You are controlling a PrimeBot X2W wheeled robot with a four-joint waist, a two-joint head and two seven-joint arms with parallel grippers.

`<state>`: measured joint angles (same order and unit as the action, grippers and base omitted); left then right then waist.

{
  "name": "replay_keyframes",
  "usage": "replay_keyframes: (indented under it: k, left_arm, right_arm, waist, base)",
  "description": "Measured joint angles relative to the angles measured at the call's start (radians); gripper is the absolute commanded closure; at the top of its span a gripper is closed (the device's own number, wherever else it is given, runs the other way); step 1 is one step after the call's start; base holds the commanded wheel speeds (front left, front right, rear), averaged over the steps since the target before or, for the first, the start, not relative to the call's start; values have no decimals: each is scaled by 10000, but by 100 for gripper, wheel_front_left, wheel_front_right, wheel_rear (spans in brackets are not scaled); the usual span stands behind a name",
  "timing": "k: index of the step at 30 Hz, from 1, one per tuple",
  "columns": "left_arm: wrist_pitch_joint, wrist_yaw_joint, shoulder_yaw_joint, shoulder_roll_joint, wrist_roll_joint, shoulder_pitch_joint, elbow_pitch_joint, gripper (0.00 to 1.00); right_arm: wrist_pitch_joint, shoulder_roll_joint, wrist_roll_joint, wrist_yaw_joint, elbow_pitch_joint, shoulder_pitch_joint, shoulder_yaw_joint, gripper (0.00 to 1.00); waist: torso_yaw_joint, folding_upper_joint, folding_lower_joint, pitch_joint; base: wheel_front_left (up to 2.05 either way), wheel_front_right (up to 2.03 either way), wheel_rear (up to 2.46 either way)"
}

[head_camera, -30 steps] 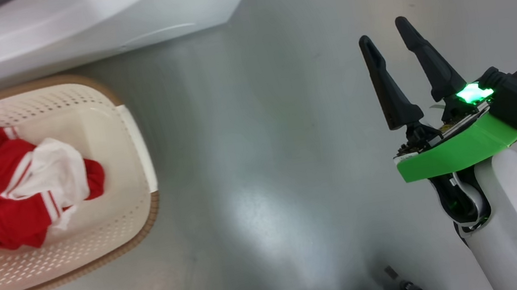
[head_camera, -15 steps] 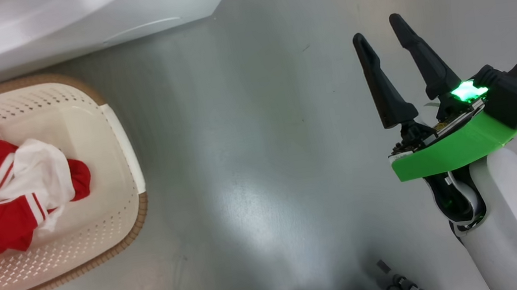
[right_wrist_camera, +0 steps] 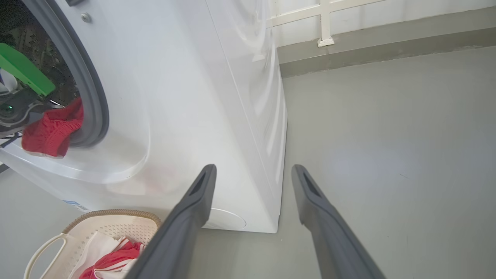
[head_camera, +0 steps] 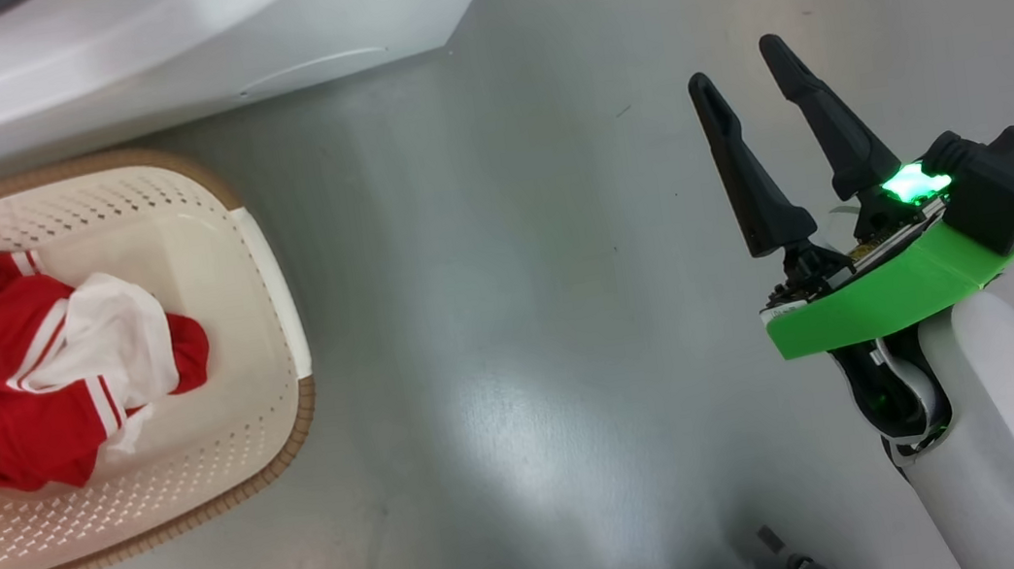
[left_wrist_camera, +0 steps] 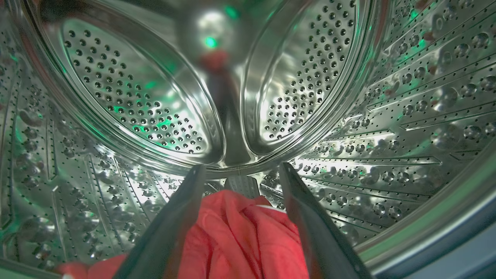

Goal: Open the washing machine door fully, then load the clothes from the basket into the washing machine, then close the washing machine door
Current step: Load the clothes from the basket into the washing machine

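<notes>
The plain red garment (left_wrist_camera: 240, 236) lies loose in the washing machine (right_wrist_camera: 217, 97) drum (left_wrist_camera: 407, 116), because the left gripper (left_wrist_camera: 240, 170) has just spread its fingers. The striped garment (head_camera: 40, 385) waits in the basket (head_camera: 268, 257), near left. The right gripper (head_camera: 734, 64) idles, fingers apart.

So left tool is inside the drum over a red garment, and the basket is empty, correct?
Not quite: the basket is not empty. The head view shows a red-and-white striped garment lying in it. The rest holds: the left tool is inside the drum over a red garment.
</notes>
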<state>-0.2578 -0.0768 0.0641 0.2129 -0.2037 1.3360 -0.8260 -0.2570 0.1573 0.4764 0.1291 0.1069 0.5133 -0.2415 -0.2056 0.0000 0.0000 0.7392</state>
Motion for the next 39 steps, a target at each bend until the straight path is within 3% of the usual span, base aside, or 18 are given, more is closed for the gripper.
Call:
replay_keyframes:
  k: [12,20,39]
  left_arm:
    - [0,-69,79,48,77,-1457,1225,0]
    - [0,-173,117,368,2,-2938,2723,0]
    - [0,-38,-150,355,-635,-6958,7235,0]
  right_arm:
    - [0,65,0,0,-10,-17,134,0]
    - [0,69,0,0,-12,-18,169,0]
    - [0,199,0,0,-221,-17,418,0]
  waist:
    - [129,0,0,-311]
    - [271,0,0,-396]
    - [637,0,0,-299]
  base:
    - [0,0,0]
    - [0,0,0]
    - [0,0,0]
